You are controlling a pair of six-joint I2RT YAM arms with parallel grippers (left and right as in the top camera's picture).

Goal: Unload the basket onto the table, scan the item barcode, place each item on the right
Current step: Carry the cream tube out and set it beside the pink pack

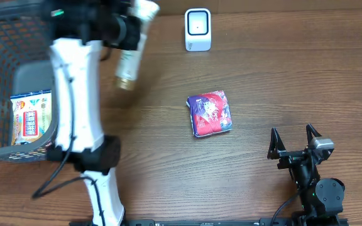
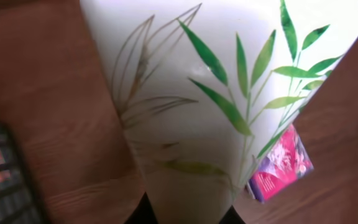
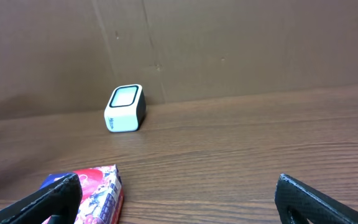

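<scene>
Leaf-print tube (image 2: pixel 216 93) in left tool (image 1: pixel 126 31)

Your left arm (image 1: pixel 74 94) is white tubes between black joints, with a thin black cable (image 1: pixel 46 184) alongside and a green light (image 1: pixel 56 12), while your right arm (image 1: pixel 316 182) and its gripper (image 1: pixel 291 132) are mostly black.

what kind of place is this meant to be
Likely a mock shop checkout: a white barcode scanner, a mesh shopping basket holding a packet, and a leaf-printed tube in the left claw.

Grey mesh basket (image 1: pixel 2 50), white-and-orange packet (image 1: pixel 30 117) inside, purple-red pouch (image 1: pixel 210 113) on wooden table (image 1: pixel 294 75)
</scene>
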